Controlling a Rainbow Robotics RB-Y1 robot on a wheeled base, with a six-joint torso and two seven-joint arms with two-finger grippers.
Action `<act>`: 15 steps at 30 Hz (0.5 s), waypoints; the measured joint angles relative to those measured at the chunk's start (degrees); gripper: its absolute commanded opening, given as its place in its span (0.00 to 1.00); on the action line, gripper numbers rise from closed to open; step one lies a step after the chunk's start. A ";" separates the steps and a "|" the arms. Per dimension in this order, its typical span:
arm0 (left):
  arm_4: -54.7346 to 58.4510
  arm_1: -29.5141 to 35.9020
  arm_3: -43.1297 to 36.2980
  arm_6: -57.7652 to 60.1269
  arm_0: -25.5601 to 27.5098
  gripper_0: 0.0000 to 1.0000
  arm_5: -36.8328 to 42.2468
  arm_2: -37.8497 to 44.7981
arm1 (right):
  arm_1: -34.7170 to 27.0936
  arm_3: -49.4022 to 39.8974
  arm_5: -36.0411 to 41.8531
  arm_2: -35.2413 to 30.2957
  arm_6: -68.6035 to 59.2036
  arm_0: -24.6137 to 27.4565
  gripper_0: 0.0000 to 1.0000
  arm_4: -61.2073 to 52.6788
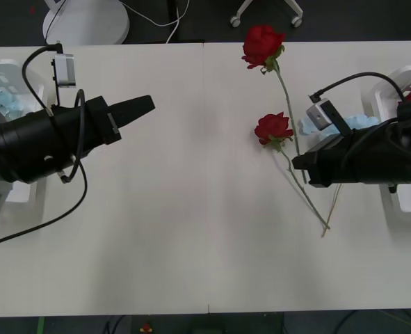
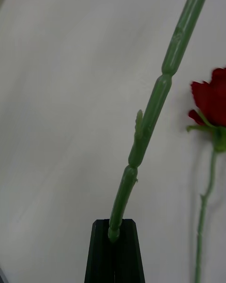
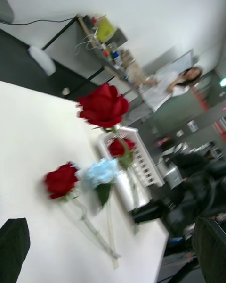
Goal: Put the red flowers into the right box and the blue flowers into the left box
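Red flowers (image 1: 263, 45) show over the white bench (image 1: 191, 229) to your right of centre: one rose head near the far edge, held up by your right hand, a second (image 1: 273, 128) lying nearer you, their thin green stems crossing as they run toward the near side. Your right hand (image 2: 115, 238) is clenched on the stem of one rose; the right wrist view has the black fingers pinched together around the green stem (image 2: 150, 118). In the front view the right arm's black body covers the fingertips and part of the stems. A blue flower (image 1: 351, 124) peeks out just behind that arm, mostly hidden. The right box (image 1: 400, 87) is cut off at the frame edge, with a bit of red inside it. On the other side, the left box (image 1: 7, 73) is largely covered by the left arm, pale blue petals showing in it. Your left hand (image 3: 113, 250) hovers above the bench, released, fingers spread at the corners of its wrist view
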 measured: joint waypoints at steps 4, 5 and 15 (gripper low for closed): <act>-7.76 2.02 -0.10 0.00 0.19 1.00 10.90 8.54 | -6.34 3.98 8.16 -4.19 -3.65 -0.03 0.00 0.47; -9.29 2.39 -0.13 0.00 0.19 1.00 12.83 10.25 | -7.82 5.53 9.95 -5.01 -4.17 -0.03 0.00 0.54; -22.44 3.89 -0.46 -0.37 0.14 1.00 27.73 18.27 | -19.51 24.24 22.25 -12.12 -4.41 -0.04 0.00 1.30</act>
